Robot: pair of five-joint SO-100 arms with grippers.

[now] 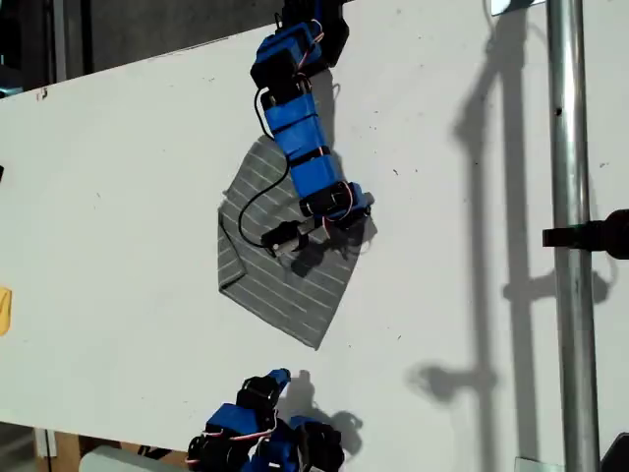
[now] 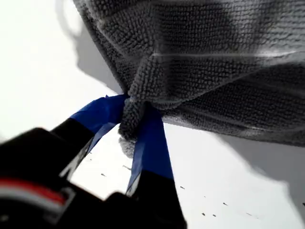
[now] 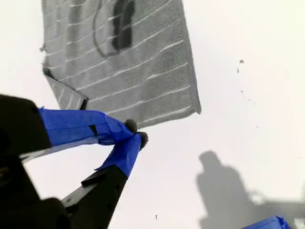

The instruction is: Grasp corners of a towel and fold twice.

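The grey towel (image 1: 295, 290) with thin white stripes lies partly doubled over on the white table (image 1: 118, 197), near the middle of the exterior view. My first gripper (image 1: 334, 224) reaches in from the top of that view and hangs over the towel's far right part. In the first wrist view the first gripper (image 2: 131, 113) is shut on a rounded corner (image 2: 129, 125) of the towel (image 2: 214, 71), which is lifted and draped. My second gripper (image 1: 278, 378) sits at the exterior view's bottom, short of the towel's nearest corner (image 1: 316, 344). The second gripper (image 3: 137, 132) is shut on nothing, apart from the towel (image 3: 128, 62).
A metal pole (image 1: 570, 246) with a black clamp (image 1: 600, 234) stands at the exterior view's right. A yellow object (image 1: 4, 310) shows at that view's left edge. The table's far edge (image 1: 147, 61) runs diagonally across the top.
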